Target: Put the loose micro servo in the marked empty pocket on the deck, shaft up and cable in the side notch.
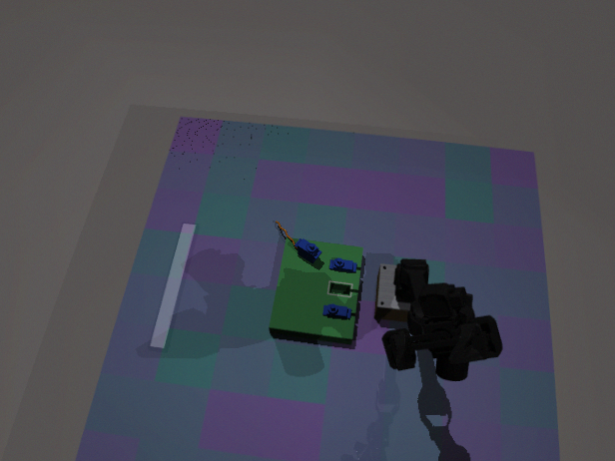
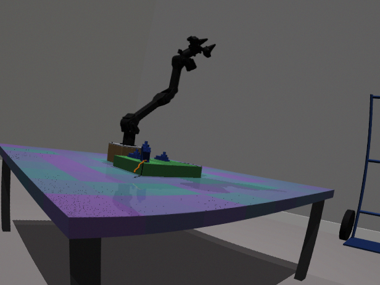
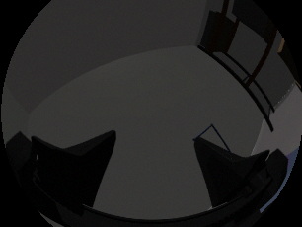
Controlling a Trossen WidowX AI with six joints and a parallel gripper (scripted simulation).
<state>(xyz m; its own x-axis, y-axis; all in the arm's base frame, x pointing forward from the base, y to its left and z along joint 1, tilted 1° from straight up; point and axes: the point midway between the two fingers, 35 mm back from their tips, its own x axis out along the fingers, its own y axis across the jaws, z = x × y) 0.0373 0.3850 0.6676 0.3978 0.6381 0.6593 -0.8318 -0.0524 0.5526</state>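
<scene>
The loose blue micro servo (image 1: 308, 249) (image 2: 146, 152) stands on the green deck (image 1: 300, 309) (image 2: 173, 170) near one corner, turned at an angle, its output shaft upward. Its orange and dark cable (image 1: 285, 231) (image 2: 139, 166) hangs over the deck's edge. The marked pocket (image 1: 340, 282) is a white-outlined empty opening between two seated servos, with its side notch toward the arm's base; it cannot be made out in the exterior view. My gripper (image 2: 211, 42) (image 3: 157, 139) is open and empty, high above the table and well away from the servo. The wrist view shows no servo or deck.
Two seated blue servos (image 1: 342, 265) (image 1: 337, 311) flank the pocket. The arm's base block (image 1: 387, 284) (image 2: 115, 152) stands close beside the deck. A pale bar (image 1: 173, 284) lies on the table beyond the deck's other side. A blue hand truck (image 2: 364, 160) stands off the table.
</scene>
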